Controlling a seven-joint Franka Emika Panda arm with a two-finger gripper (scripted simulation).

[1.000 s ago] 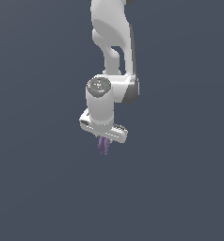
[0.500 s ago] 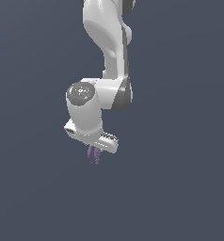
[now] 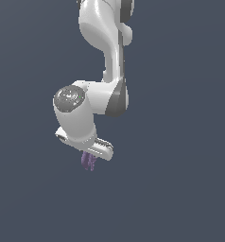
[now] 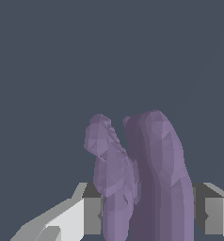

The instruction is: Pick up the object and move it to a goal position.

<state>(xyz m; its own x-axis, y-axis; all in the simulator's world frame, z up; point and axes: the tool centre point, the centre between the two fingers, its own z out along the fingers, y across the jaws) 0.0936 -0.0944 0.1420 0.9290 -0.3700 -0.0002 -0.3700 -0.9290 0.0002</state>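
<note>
The object (image 3: 88,161) is small, purple and slender, with thin prong-like strands hanging below the white hand in the exterior view. In the wrist view the object (image 4: 142,179) fills the middle as two lumpy purple lobes. My gripper (image 3: 89,159) is shut on the object, with a pale finger (image 4: 81,216) against one side of it and the other finger (image 4: 212,214) against the opposite side. The white arm (image 3: 105,56) comes down from the top of the exterior view, and the hand hangs in the air above the plain dark grey ground.
Only flat dark grey background surrounds the arm in both views.
The arm has swung toward the exterior view's left and slightly downward, carrying the purple object with it. The gripper has stayed shut on it.
</note>
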